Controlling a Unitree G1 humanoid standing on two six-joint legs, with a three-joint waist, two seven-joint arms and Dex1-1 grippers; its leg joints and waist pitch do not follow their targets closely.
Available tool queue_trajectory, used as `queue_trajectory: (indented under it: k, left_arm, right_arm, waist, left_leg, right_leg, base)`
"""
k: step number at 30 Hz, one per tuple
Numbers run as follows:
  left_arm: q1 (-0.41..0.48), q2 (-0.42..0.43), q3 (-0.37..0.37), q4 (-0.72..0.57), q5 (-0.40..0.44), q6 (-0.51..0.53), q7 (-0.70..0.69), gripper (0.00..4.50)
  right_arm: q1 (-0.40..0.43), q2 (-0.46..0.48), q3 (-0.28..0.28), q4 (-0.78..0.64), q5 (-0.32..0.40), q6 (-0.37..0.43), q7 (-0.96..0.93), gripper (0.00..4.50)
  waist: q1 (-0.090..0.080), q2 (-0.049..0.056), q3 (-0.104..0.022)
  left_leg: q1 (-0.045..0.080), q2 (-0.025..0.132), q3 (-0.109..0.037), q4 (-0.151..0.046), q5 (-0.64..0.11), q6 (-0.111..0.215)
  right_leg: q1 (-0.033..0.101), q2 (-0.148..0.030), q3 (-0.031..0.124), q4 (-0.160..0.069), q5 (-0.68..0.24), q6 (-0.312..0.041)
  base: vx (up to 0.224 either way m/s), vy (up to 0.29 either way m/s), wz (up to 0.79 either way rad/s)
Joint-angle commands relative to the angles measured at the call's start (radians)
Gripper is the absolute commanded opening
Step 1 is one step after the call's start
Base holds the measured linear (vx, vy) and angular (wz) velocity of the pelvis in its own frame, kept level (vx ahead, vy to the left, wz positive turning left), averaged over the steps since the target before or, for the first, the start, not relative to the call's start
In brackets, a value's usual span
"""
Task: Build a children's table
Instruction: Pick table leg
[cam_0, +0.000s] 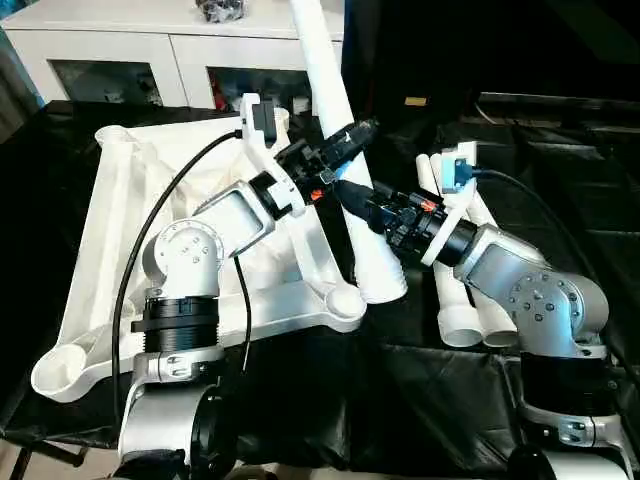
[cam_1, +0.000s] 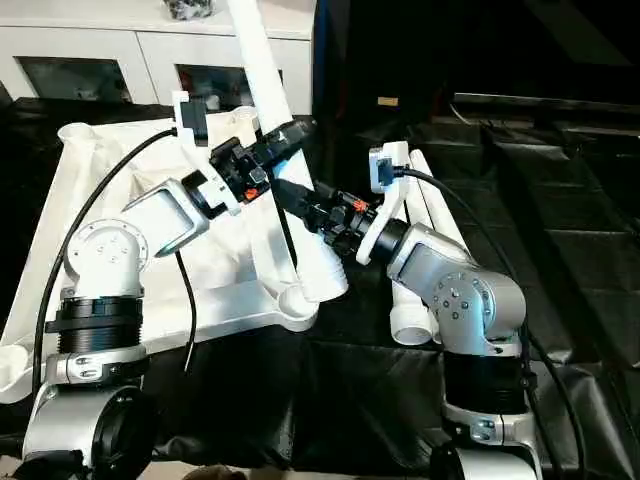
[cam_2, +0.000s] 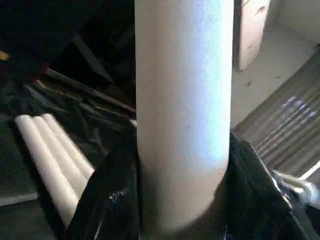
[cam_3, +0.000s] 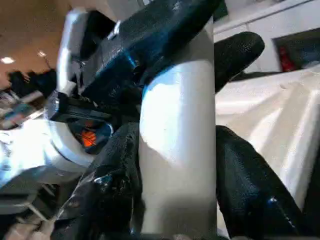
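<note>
The white tabletop (cam_0: 130, 190) lies underside up on black cloth, its ribs and corner sockets showing. One long white leg (cam_0: 325, 70) stands tilted, and both grippers hold it. My left gripper (cam_0: 345, 135) is shut on it higher up, and my right gripper (cam_0: 362, 205) is shut on it just below. The leg's wide lower end (cam_0: 385, 285) sits just right of the near right corner socket (cam_0: 345, 303); whether they touch I cannot tell. In the left wrist view the leg (cam_2: 182, 100) runs between black fingers (cam_2: 107, 200). In the right wrist view it (cam_3: 177, 150) does the same.
Three spare white legs (cam_0: 462, 310) lie side by side on the black cloth partly behind my right arm, also seen as spare legs (cam_2: 55, 155). A white cabinet (cam_0: 130, 45) with glass doors stands behind the table. The table's near edge runs just under my arms.
</note>
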Motion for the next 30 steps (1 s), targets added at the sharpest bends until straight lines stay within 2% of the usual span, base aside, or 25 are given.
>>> queue_trajectory:
  k: [1,2,4,5,11,13,15,18,20,23,30]
  left_arm:
    - [-0.036,0.024,-0.047,-0.01,0.091,-0.079,0.028,1.85]
    - [-0.036,0.024,-0.047,-0.01,0.091,-0.079,0.028,1.85]
    - [-0.047,0.041,-0.089,-0.021,0.143,-0.111,0.032,1.84]
    - [-0.054,0.053,-0.119,-0.031,0.173,-0.127,0.03,1.84]
    - [-0.056,0.07,-0.173,-0.051,0.218,-0.156,0.014,1.84]
    - [-0.051,0.073,-0.187,-0.057,0.23,-0.161,0.008,1.84]
    - [-0.048,0.076,-0.2,-0.058,0.237,-0.166,-0.001,1.84]
    - [-0.047,0.08,-0.211,-0.056,0.245,-0.171,-0.007,1.84]
    - [-0.046,0.084,-0.217,-0.056,0.249,-0.173,-0.01,1.84]
    - [-0.049,0.088,-0.221,-0.048,0.259,-0.178,-0.011,1.84]
    - [-0.057,0.097,-0.228,-0.036,0.275,-0.194,-0.019,1.84]
  right_arm:
    - [-0.005,-0.032,0.055,0.006,-0.053,-0.007,-0.004,2.6]
    - [-0.005,-0.032,0.055,0.006,-0.053,-0.007,-0.004,2.6]
    - [-0.006,-0.052,0.109,0.008,-0.107,-0.017,-0.019,2.88]
    - [-0.01,-0.063,0.146,0.02,-0.148,-0.026,-0.038,2.95]
    - [-0.018,-0.059,0.199,0.044,-0.186,-0.032,-0.062,2.93]
    - [-0.021,-0.051,0.205,0.053,-0.195,-0.035,-0.07,2.93]
    - [-0.028,-0.04,0.212,0.069,-0.208,-0.046,-0.08,2.64]
    - [-0.037,-0.023,0.209,0.094,-0.226,-0.071,-0.102,2.55]
    - [-0.04,-0.021,0.209,0.1,-0.229,-0.08,-0.108,2.2]
    - [-0.047,-0.018,0.21,0.111,-0.236,-0.095,-0.11,2.01]
    - [-0.042,-0.025,0.216,0.111,-0.24,-0.103,-0.09,1.91]
  waist:
    - [0.004,-0.005,-0.068]
    - [0.002,-0.004,-0.067]
    - [0.001,-0.006,-0.069]
    - [0.003,-0.005,-0.069]
    - [0.003,-0.005,-0.071]
    - [0.002,-0.005,-0.072]
    - [0.001,-0.002,-0.072]
    - [0.001,-0.002,-0.072]
    - [0.001,-0.001,-0.072]
    - [0.001,-0.001,-0.074]
    - [0.002,-0.001,-0.075]
  left_leg:
    - [0.011,0.059,-0.026,-0.062,-0.023,0.019]
    - [0.01,0.058,-0.025,-0.062,-0.018,0.015]
    - [0.012,0.058,-0.024,-0.06,-0.015,0.013]
    - [0.012,0.059,-0.026,-0.06,-0.005,0.011]
    - [0.009,0.058,-0.023,-0.056,0.012,0.019]
    - [0.009,0.057,-0.022,-0.055,0.019,0.024]
    - [0.009,0.058,-0.023,-0.054,0.017,0.027]
    - [0.011,0.058,-0.023,-0.056,0.005,0.022]
    - [0.01,0.059,-0.023,-0.056,0.008,0.019]
    - [0.01,0.058,-0.023,-0.054,0.016,0.024]
    - [0.01,0.058,-0.023,-0.052,0.022,0.031]
  right_leg:
    - [0.06,-0.079,0.04,-0.072,0.122,-0.222]
    - [0.061,-0.079,0.041,-0.069,0.131,-0.218]
    - [0.06,-0.079,0.04,-0.068,0.139,-0.217]
    - [0.059,-0.08,0.04,-0.066,0.146,-0.216]
    - [0.06,-0.08,0.04,-0.059,0.2,-0.245]
    - [0.059,-0.079,0.04,-0.058,0.213,-0.249]
    - [0.058,-0.08,0.039,-0.057,0.216,-0.255]
    - [0.058,-0.081,0.039,-0.058,0.197,-0.262]
    - [0.059,-0.08,0.039,-0.057,0.209,-0.26]
    - [0.06,-0.079,0.039,-0.055,0.23,-0.261]
    - [0.062,-0.079,0.038,-0.053,0.249,-0.266]
  base:
    - [0.0,0.0,0.0]
    - [0.0,0.0,0.0]
    - [0.0,0.0,0.0]
    - [0.0,0.0,0.0]
    - [0.0,0.0,0.0]
    - [0.0,0.0,0.0]
    - [0.0,0.0,0.0]
    - [0.0,0.0,0.0]
    - [0.0,0.0,0.0]
    - [0.0,0.0,0.0]
    - [0.0,0.0,0.0]
